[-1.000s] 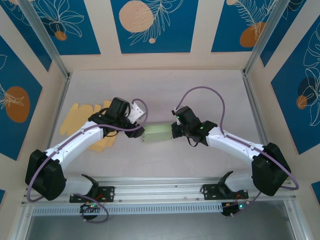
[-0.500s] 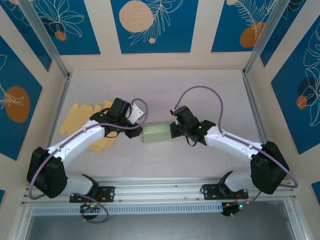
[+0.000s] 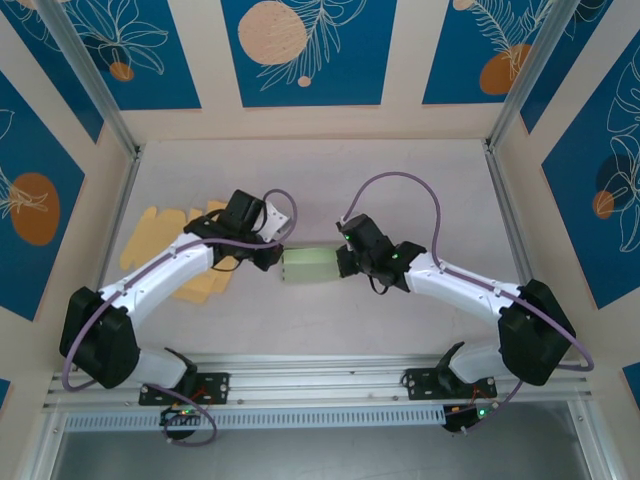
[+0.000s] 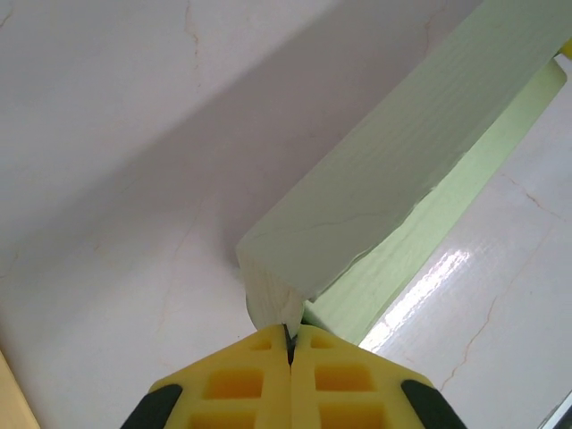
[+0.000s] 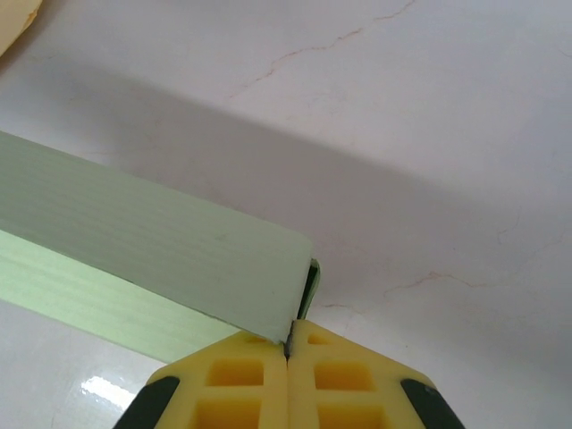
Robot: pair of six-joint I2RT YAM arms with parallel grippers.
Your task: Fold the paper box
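Note:
The pale green paper box hangs partly folded between my two grippers, just above the white table. My left gripper is at the box's left end. In the left wrist view the yellow jaws of that gripper are pinched shut on the end flap of the box. My right gripper is at the right end. In the right wrist view this gripper is shut on the near corner edge of the box, with a thin flap showing beside the corner.
Flat tan paper sheets lie on the table at the left, partly under my left arm. Metal frame posts and patterned walls close in the table on three sides.
My left gripper has closed onto the box's left end. Both grippers and the box have stayed almost in place.

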